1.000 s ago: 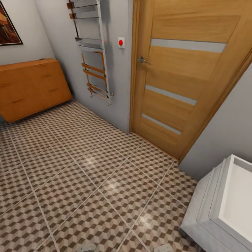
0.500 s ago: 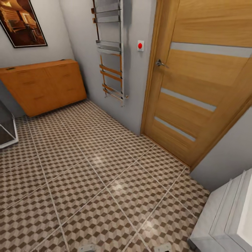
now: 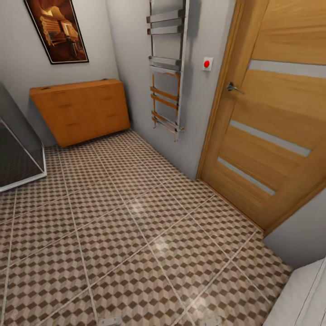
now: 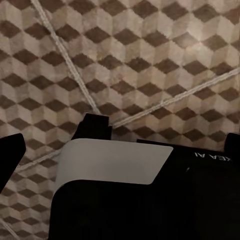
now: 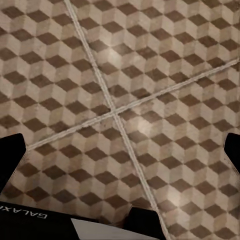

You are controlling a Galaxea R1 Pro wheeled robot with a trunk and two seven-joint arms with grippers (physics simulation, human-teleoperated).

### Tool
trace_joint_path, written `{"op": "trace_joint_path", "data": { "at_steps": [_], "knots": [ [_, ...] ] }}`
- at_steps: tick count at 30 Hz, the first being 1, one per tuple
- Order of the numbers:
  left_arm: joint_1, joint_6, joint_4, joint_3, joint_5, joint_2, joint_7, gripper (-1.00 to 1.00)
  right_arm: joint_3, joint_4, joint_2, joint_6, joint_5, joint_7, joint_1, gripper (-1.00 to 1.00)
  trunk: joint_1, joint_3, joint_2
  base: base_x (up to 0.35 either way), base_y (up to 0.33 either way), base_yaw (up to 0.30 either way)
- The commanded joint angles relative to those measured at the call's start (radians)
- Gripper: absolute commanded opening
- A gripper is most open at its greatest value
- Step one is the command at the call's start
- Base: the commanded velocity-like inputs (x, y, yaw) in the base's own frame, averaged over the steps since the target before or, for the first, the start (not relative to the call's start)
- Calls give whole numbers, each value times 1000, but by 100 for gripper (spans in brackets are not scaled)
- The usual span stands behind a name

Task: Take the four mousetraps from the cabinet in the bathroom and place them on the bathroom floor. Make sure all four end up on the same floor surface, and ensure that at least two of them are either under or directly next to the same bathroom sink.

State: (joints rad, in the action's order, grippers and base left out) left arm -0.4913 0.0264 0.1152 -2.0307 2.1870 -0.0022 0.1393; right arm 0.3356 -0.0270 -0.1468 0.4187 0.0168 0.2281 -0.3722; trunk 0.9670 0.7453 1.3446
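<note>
Cabinet (image 3: 81, 111) against far wall — tools spread, empty.

Right wrist view: bathroom floor (image 5: 150, 65) with cube-pattern tiles.
Brown, beige and grey cubes across the frame; two pale grout lines crossing just left of centre. Dark fingertips (image 5: 11, 155) of right gripper (image 5: 120, 160) at left and right edges, set wide apart, nothing between them. Black robot body with pale panel along bottom edge, partial "GALAX" lettering at lower left.
</note>
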Motion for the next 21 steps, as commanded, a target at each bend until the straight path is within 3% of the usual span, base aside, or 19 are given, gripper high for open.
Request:
{"op": "trace_joint_path", "data": {
  "at_steps": [1,8,21],
  "knots": [
    [-1,3,3,-8,6,2,6,100,8,1,0,2,1,7,0,100,0,0,0,272,0,241],
    [-1,3,1,-8,7,10,6,100,8,1,0,2,1,7,3,100,0,-4,0,313,0,156],
    [-1,4,-2,-8,8,14,6,100,8,-1,6,3,2,7,4,100,0,-5,0,336,0,16]
  ]
}}
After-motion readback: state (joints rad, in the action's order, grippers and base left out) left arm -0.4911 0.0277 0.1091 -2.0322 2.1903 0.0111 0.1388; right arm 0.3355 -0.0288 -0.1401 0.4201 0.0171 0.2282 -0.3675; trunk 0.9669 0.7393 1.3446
